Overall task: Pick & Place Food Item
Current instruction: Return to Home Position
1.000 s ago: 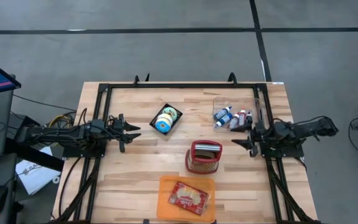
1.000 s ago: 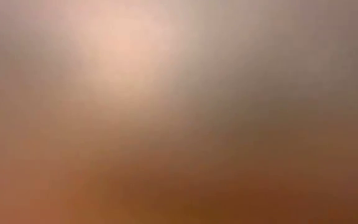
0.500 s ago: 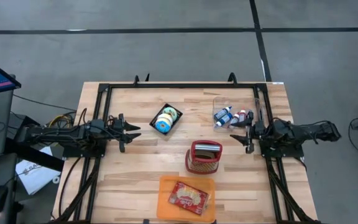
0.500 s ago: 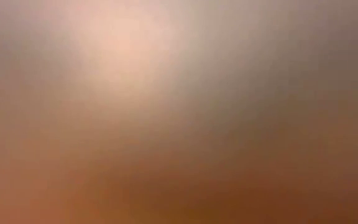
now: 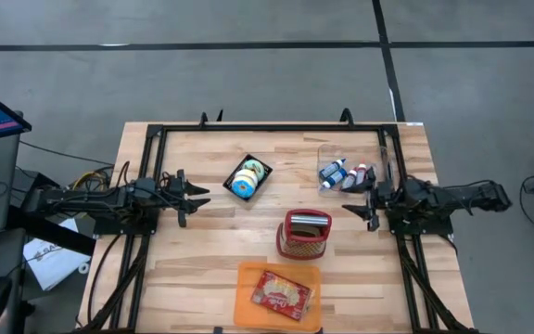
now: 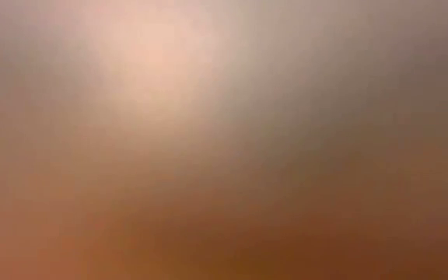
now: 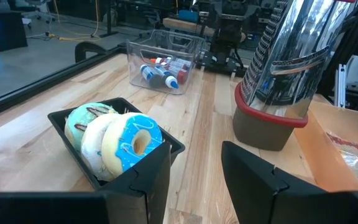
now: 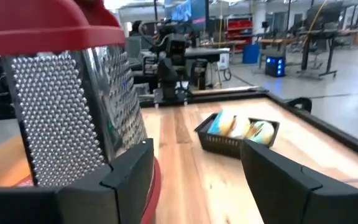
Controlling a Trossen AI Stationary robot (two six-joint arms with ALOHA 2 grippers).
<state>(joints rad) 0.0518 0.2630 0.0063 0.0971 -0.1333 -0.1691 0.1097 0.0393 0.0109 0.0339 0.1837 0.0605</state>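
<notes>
Right pincer (image 5: pixel 360 211) hangs spread and empty just beside the grater (image 5: pixel 304 232); a careless swing home could clip and topple it. Left pincer (image 5: pixel 196 197), also spread and empty, faces the bin (image 7: pixel 171 149) holding 3 donuts (image 5: pixel 247 177); a nudge would shove it.

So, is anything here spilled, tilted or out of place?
Nothing is spilled or damaged. One small oddity: the three donuts stand on edge in the black bin, the blue donut rising above its rim. The grater stands upright. The left gripper and right gripper are at the table's sides, jaws open, empty.
</notes>
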